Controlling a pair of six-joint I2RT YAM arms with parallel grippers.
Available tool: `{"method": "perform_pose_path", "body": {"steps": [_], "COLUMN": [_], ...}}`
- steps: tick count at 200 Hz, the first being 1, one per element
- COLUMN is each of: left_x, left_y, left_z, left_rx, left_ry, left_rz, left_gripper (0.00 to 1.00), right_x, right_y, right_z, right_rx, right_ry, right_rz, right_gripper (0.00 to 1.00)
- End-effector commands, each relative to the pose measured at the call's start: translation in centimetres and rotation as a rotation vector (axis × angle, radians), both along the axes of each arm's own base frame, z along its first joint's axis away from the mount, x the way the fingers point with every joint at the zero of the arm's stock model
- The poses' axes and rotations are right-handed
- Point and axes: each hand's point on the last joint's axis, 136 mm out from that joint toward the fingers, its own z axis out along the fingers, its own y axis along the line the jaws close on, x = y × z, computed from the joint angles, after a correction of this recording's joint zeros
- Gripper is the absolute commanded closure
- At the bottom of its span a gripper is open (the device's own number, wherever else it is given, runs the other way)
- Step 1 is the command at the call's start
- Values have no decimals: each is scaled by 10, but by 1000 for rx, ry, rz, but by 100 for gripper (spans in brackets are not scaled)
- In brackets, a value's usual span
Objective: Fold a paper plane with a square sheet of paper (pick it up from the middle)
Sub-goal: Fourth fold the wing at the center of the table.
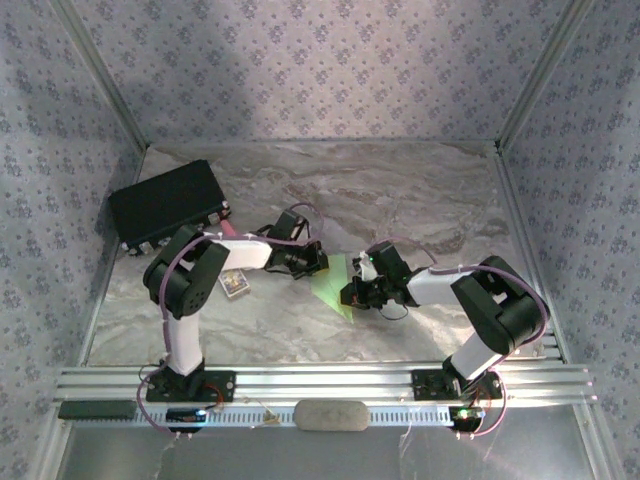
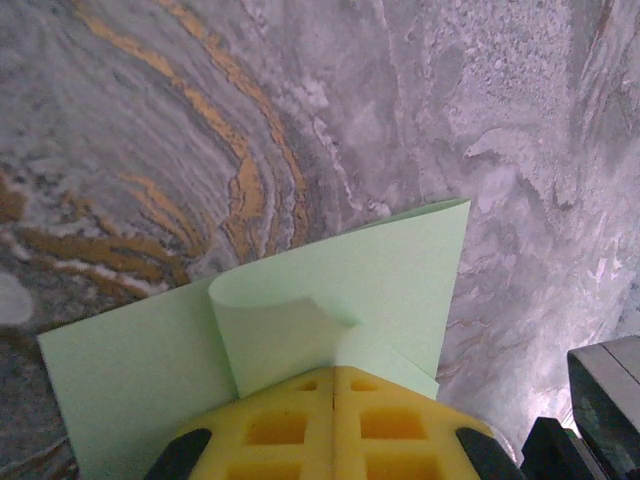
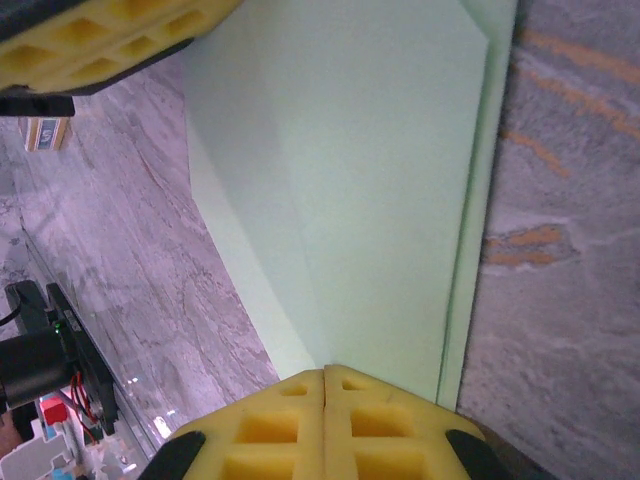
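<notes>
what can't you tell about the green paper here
top external: the paper's folds, too small, partly under the left gripper and right gripper
left wrist: whether the shut left gripper pinches or presses it; yellow pads hide contact
right wrist: same for the right gripper; paper's far end cut by top edge

Robot lab test cell, patterned wall panels point(image 1: 320, 70), marble-look table point(image 1: 400, 190), aluminium mounting rails point(image 1: 320, 381)

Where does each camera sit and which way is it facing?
Top external: above and behind the arms, looking down on the table; both arms show.
Left wrist: on the left arm, looking past the left gripper, shut on the green paper.
Right wrist: on the right arm, looking past the right gripper, shut on that paper.
Shared: the paper.
</notes>
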Motion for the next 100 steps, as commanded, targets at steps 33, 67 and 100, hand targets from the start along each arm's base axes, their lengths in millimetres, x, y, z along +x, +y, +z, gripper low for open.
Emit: {"method": "perform_pose_path", "body": {"steps": [33, 67, 100], "left_x": [45, 48, 42], "left_y": [45, 46, 42], "left_z": [-15, -6, 25], "left_rx": [184, 180, 133], "left_ry": [-37, -48, -105], "left_rz": [116, 121, 124], "left_gripper": [96, 97, 93], "right_x": [-36, -36, -33], "right_y": [-30, -30, -31], "right_z": [-35, -33, -30], "right_rx": [-157, -158, -154], "right_ry": [135, 144, 125], "right_rz": [29, 37, 63], "right_gripper": [100, 100, 100]}}
